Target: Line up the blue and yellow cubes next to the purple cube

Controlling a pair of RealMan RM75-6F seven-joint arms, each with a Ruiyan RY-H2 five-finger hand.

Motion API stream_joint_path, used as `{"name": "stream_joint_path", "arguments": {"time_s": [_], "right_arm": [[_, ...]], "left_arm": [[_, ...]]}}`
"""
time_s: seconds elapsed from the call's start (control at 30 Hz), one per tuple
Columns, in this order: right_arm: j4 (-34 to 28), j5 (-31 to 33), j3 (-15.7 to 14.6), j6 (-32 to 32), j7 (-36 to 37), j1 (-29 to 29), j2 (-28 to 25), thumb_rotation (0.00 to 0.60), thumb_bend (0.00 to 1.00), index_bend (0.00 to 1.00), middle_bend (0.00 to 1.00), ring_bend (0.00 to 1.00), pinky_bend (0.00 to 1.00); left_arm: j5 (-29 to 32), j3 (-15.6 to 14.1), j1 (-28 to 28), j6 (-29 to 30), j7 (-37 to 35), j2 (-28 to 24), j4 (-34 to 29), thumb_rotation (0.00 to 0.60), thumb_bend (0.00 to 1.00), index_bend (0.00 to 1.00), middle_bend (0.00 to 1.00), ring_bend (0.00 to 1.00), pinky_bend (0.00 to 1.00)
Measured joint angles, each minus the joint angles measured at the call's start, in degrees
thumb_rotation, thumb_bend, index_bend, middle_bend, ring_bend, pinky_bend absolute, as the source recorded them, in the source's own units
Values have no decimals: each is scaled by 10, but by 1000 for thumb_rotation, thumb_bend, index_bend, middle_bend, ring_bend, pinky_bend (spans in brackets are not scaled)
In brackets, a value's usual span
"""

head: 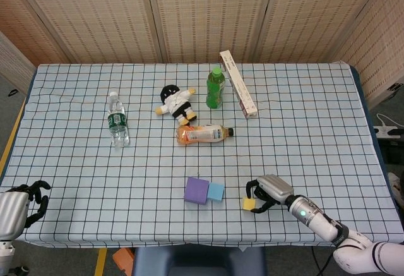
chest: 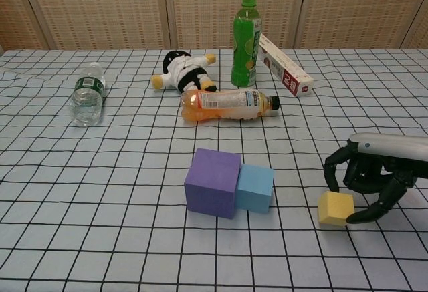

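So on the desk (chest: 80, 192) with the checkered cloth, the blue cube (chest: 255, 188) is sitting snug against the right side of the purple cube (chest: 212, 182), touching it. The yellow cube (chest: 335, 209) is off to the right, apart from those two, with the right hand (chest: 371, 175) curled around it and dark fingers (chest: 374, 210) touching it. Further back there's a clear water bottle (chest: 87, 94) on its side, a little plush doll (chest: 182, 70), an orange drink bottle (chest: 229, 105) lying down, an upright green bottle (chest: 246, 41) and a long box (chest: 283, 65).

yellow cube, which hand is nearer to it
Right. The right hand has its fingers around the yellow cube, touching it. The left hand sits at the table's near left corner, far across from the cube.
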State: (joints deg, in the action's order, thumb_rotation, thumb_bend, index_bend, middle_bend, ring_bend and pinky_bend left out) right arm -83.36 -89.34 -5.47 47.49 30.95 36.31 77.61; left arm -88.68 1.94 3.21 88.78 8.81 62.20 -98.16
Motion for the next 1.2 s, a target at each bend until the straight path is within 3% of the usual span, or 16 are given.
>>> {"name": "stream_joint_path", "arguments": {"time_s": [0.37,1.2], "right_arm": [[37,8,20,-13,42,15,43,600,95,585,897,788,1000],[87,2,26,-15,94,34,93,600,95,585,897,788,1000]], "left_arm": [[1,0,0,0,-1,0,1,600,493,440,640,555,648],[0,0,0,1,-3,0,2,600,495,440,640,555,648]]}}
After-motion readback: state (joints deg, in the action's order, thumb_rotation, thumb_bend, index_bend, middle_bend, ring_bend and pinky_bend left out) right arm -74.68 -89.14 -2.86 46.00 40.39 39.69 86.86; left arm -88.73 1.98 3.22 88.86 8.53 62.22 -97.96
